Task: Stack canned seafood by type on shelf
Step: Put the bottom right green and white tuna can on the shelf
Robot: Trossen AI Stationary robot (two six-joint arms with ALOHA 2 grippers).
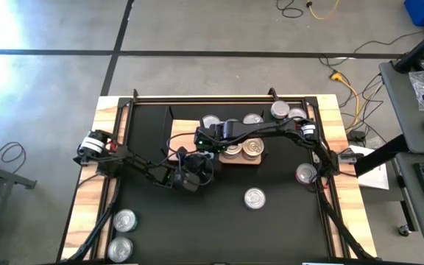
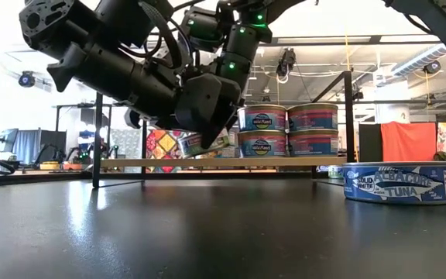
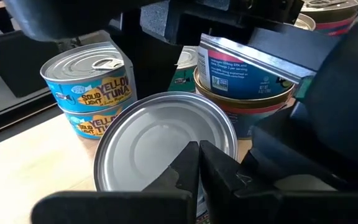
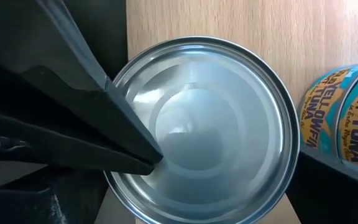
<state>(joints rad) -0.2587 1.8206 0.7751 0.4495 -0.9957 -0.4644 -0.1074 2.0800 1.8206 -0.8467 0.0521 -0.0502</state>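
The silver-topped tin fills the right wrist view, tilted at the shelf's edge; the right gripper holds it, fingers spread wide around it; the left gripper, fingers pressed together, points at the same tin. My worry: the arms crowd together, so either could knock the yellowfin tuna stack or push the tin off.

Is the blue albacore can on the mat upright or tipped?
Upright: the albacore can sits flat on the black mat, label level.
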